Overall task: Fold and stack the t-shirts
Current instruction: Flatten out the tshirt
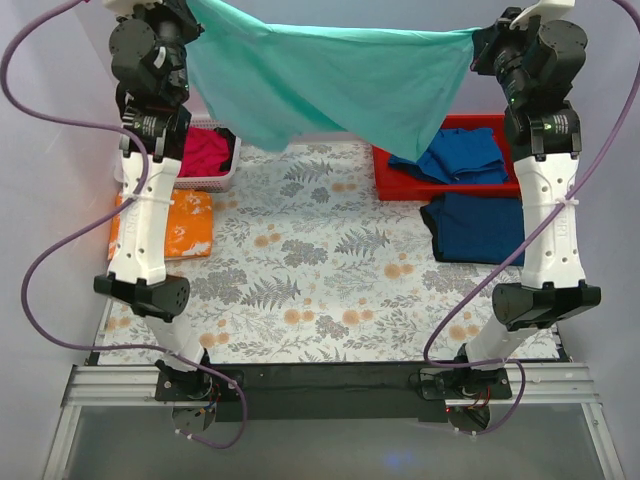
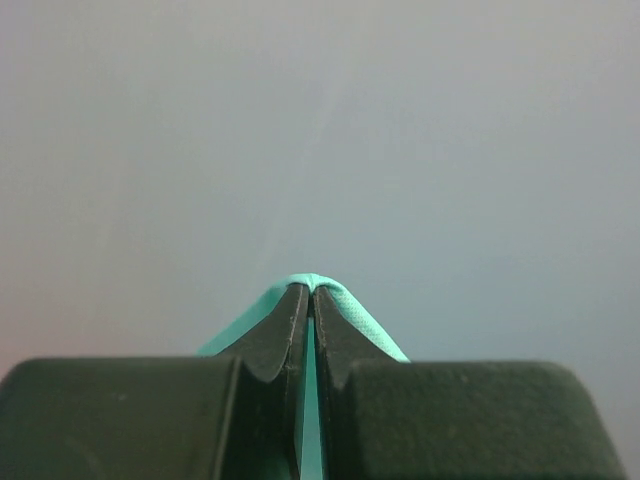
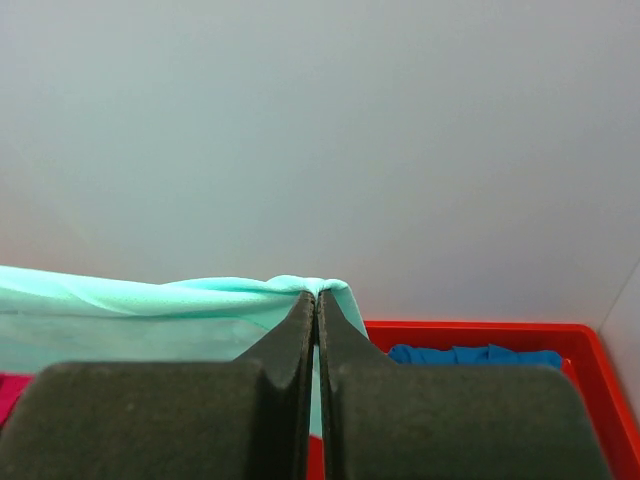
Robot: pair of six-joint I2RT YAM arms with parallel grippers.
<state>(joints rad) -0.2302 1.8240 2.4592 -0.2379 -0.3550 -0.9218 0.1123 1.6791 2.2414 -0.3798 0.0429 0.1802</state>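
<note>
High up, above and to the left of the red tray (image 1: 445, 190), the mint-teal t-shirt (image 1: 330, 80) hangs stretched between the two arms. The left tool (image 2: 312, 292) is pinched fully together on one edge of the cloth, with a thin fold of teal showing over its tips. The right tool (image 3: 316, 296) is clamped just as tight on the opposite edge. The shirt's middle sags in a broad swag, and in the top view its lower edge droops across the tray's back left corner. Inside the tray lies a crumpled royal blue t-shirt (image 1: 455, 155). Just in front of the tray, on the fern-printed sheet (image 1: 320, 270), rests a folded dark blue t-shirt (image 1: 480, 228). Well to the left of the tray, a magenta t-shirt (image 1: 203, 150) sits in a white basket (image 1: 215, 182). An orange mottled t-shirt (image 1: 180, 225) lies flat just in front of that basket.
</note>
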